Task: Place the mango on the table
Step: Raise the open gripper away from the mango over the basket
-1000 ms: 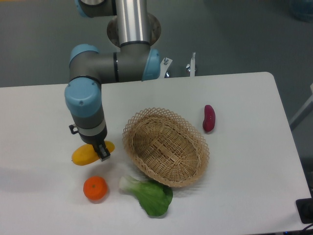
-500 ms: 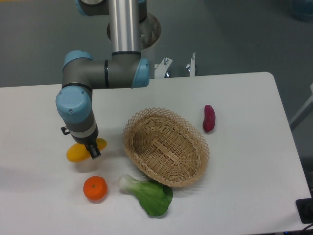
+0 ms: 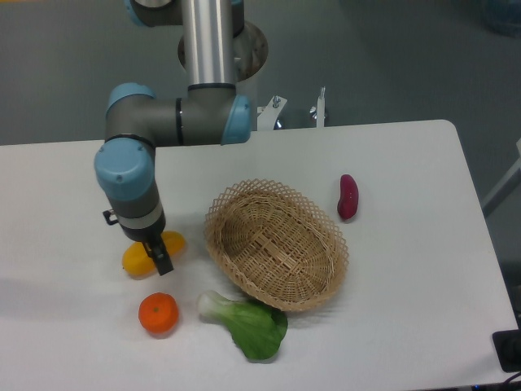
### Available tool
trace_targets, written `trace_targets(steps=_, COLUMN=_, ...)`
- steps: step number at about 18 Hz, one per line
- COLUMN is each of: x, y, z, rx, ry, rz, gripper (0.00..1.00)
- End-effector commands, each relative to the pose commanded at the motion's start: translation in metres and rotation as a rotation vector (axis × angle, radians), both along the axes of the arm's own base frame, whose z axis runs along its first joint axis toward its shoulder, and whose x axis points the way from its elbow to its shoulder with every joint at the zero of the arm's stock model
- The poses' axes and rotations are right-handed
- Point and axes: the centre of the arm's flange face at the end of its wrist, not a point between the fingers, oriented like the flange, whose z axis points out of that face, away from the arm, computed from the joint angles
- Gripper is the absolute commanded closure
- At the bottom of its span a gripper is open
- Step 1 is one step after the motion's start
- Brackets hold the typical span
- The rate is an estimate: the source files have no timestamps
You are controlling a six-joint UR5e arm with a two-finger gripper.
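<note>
The mango (image 3: 138, 256) sits on the table (image 3: 65, 195), left of the wicker basket (image 3: 277, 244) and beyond the tangerine (image 3: 158, 314); the gripper (image 3: 157, 255) has released it — seemingly set down, retreat remaining.

- One mango (image 3: 136, 257), yellow-orange and oblong, partly covered by the arm's wrist.
- One round orange tangerine (image 3: 158, 314).
- One dark-red sweet potato (image 3: 348, 196).
- One leafy green vegetable (image 3: 246, 324) with a pale stalk end (it looks like bok choy).
- One woven wicker basket (image 3: 276, 243), oval in outline.
- One white table (image 3: 411, 301) with rounded corners.
- One robot arm (image 3: 130, 183) with light blue joint caps, carrying one gripper (image 3: 160, 259) (only a single dark finger shows from this view).
- That makes four food items in all: two fruits and two vegetables.
</note>
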Motion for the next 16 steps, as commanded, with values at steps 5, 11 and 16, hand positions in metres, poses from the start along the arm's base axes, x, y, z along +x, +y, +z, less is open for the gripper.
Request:
trace_targets(steps=5, x=-0.077, y=-0.022, z=0.023, rx=0.025, ry=0.038, rz=0.110, gripper=0.00)
trace_targets(steps=11, x=-0.178, y=-0.037, z=0.059, rx=0.050, ry=0.099, rz=0.180, gripper=0.00)
trace_targets(steps=16, x=-0.247, y=-0.066, z=0.063, rx=0.020, ry=0.093, rz=0.179, gripper=0.00)
